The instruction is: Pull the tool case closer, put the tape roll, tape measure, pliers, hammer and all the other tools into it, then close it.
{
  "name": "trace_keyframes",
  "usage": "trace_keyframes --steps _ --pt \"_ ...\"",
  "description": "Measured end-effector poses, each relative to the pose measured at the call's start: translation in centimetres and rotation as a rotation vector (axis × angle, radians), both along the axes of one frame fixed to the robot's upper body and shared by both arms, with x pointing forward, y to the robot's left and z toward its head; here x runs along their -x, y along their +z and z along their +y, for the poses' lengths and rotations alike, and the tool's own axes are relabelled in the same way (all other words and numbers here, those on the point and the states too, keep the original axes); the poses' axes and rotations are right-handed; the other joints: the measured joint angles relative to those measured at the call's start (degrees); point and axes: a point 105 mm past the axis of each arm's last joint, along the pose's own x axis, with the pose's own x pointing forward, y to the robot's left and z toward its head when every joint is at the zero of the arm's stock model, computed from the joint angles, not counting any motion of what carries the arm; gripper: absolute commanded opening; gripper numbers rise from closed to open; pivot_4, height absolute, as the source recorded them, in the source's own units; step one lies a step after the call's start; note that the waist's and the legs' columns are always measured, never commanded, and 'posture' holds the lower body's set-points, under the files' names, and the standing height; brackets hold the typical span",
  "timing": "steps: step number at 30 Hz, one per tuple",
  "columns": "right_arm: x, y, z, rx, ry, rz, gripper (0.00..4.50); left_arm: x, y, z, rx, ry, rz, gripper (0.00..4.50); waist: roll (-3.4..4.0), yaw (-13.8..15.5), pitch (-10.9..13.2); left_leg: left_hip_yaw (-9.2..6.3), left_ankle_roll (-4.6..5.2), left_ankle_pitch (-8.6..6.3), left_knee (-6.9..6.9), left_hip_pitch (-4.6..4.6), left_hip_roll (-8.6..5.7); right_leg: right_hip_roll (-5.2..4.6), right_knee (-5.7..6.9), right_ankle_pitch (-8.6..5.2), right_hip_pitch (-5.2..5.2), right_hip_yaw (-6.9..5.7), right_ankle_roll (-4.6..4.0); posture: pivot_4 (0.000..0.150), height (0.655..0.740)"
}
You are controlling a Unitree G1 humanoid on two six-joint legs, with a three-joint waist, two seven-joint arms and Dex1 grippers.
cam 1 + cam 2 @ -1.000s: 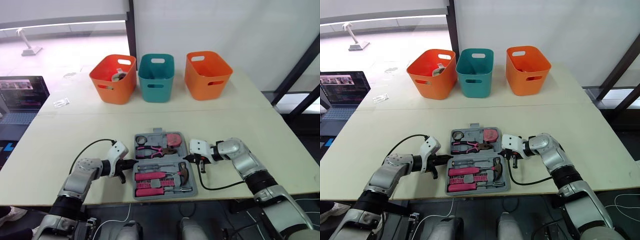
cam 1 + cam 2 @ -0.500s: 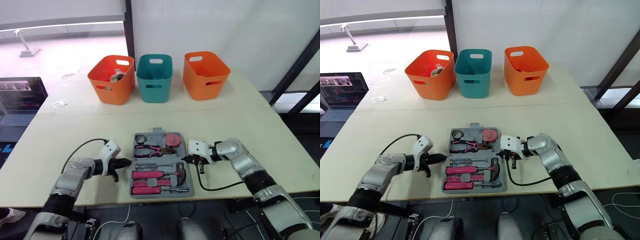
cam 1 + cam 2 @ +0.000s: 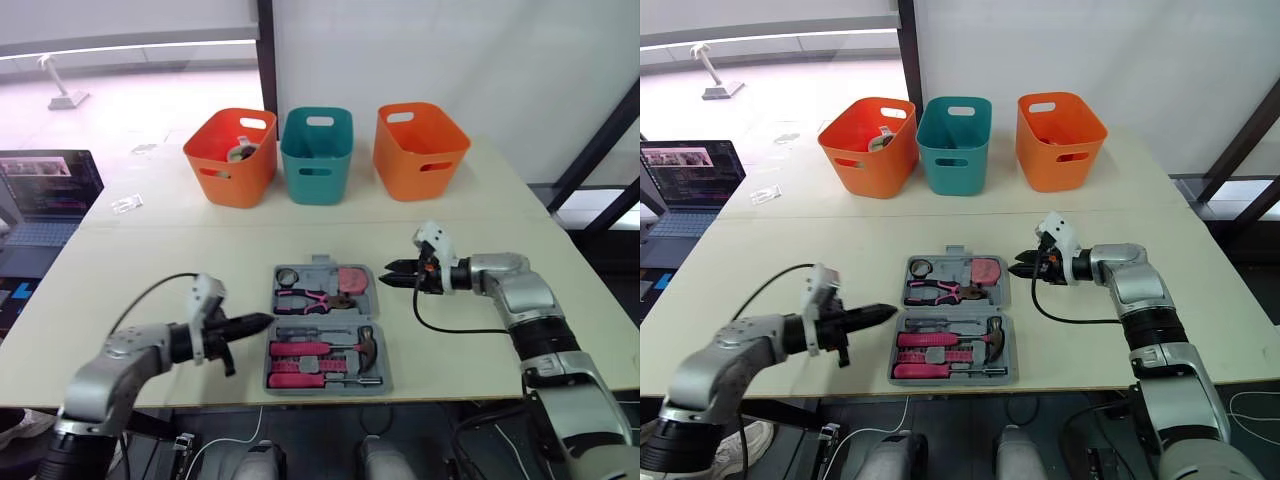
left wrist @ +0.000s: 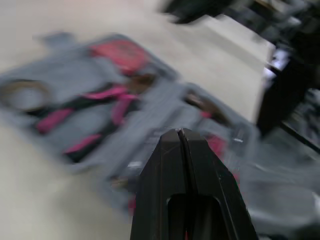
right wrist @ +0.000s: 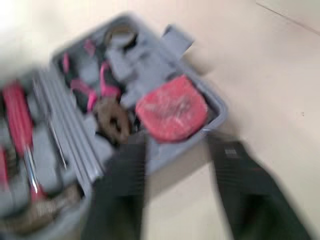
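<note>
The left claw (image 3: 262, 320), shut tight, hangs just left of the open tool case (image 3: 318, 262), the right claw (image 3: 386, 279), partly open, hangs just right of it, and the pliers (image 3: 305, 296) and hammer (image 3: 330, 348) lie inside it.

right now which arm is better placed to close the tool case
Right, probably. The right jaws stand open off the far right corner of the tool case, beside the tape measure; the left jaws are shut, off its left side.

a pale table (image 3: 150, 250) stands by a white wall (image 3: 450, 50), laptop (image 3: 45, 195) at left, bright window (image 3: 130, 80) behind.
</note>
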Motion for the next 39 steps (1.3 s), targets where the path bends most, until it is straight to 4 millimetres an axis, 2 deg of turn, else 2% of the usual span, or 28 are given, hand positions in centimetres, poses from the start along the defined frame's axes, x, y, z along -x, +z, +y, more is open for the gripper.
trace_keyframes --steps 2,3,7,10,14,17,21,26,30,39 --pt "-0.4 0.1 0.2 -0.116 -0.087 0.085 4.43 0.5 -1.6 -1.7 -0.051 -0.061 0.026 0.00 0.02 -0.25 0.01 0.01 0.00 0.00 0.01 0.00 0.00 0.02 0.03 0.00 -0.01 0.01 -0.01 0.150 0.7400" --pt "-0.5 0.3 0.3 -0.154 -0.113 0.111 4.48 0.5 -2.0 -2.3 -0.054 -0.074 0.035 0.00 0.02 -0.28 0.01 0.01 0.00 0.00 0.03 0.00 0.00 0.02 0.04 0.00 -0.01 0.01 -0.01 0.150 0.7400" --pt "-0.8 0.6 0.1 -0.211 -0.196 0.189 4.48 0.2 -3.1 -3.5 -0.081 -0.092 0.037 0.00 0.02 -0.20 0.00 0.01 0.01 0.00 0.01 -0.01 0.00 0.02 0.02 0.00 -0.02 0.00 0.00 0.150 0.7400" --pt "-1.3 -0.8 0.3 -0.267 -0.302 0.315 4.48 0.2 -5.7 -3.4 -0.189 -0.083 0.095 0.00 0.04 -0.50 0.00 0.05 0.01 0.00 0.01 0.00 -0.01 0.05 0.04 0.00 -0.03 0.04 0.00 0.150 0.7400" --pt "-1.6 -3.1 1.0 -0.287 -0.379 0.416 4.48 0.1 -5.8 -3.7 -0.223 -0.096 0.088 0.00 0.07 -0.31 -0.02 0.04 0.01 0.00 0.01 0.00 -0.01 0.04 0.03 0.00 -0.02 0.03 0.00 0.150 0.7400" --pt "-1.8 -4.1 2.7 -0.336 -0.391 0.486 4.48 0.6 -6.2 -3.8 -0.241 -0.090 0.094 0.00 0.08 -0.59 -0.04 0.06 0.01 0.00 -0.01 0.04 0.00 0.05 0.04 0.00 -0.01 0.05 0.00 0.150 0.7400" --pt "-2.1 -4.7 4.5 -0.367 -0.372 0.507 4.48 0.9 -6.5 -3.7 -0.265 -0.077 0.093 0.00 0.13 -0.92 -0.20 0.04 0.02 0.00 -0.04 0.20 0.01 0.09 0.04 0.00 0.13 0.05 0.00 0.150 0.7400" --pt "-1.9 -5.2 6.3 -0.524 -0.344 0.578 4.48 1.0 -6.7 -3.4 -0.266 -0.048 0.105 0.00 0.14 -1.78 -0.48 0.04 0.06 -0.02 -0.08 0.24 0.02 0.11 0.03 0.00 0.16 0.05 0.00 0.150 0.7400" --pt "-2.1 -5.0 5.9 -0.703 -0.359 0.605 4.48 1.3 -6.7 -3.4 -0.251 -0.033 0.110 0.00 0.16 -1.88 -0.47 0.05 0.06 -0.02 -0.11 0.25 0.04 0.13 0.03 -0.01 0.13 0.08 -0.01 0.150 0.7400" --pt "-1.1 -0.8 5.8 -0.877 -0.116 0.542 4.48 1.3 -6.6 -3.2 -0.188 0.031 0.127 0.00 0.17 -1.81 -0.46 0.04 0.06 -0.02 -0.10 0.22 0.03 0.13 0.03 -0.01 0.12 0.08 0.00 0.150 0.7400"
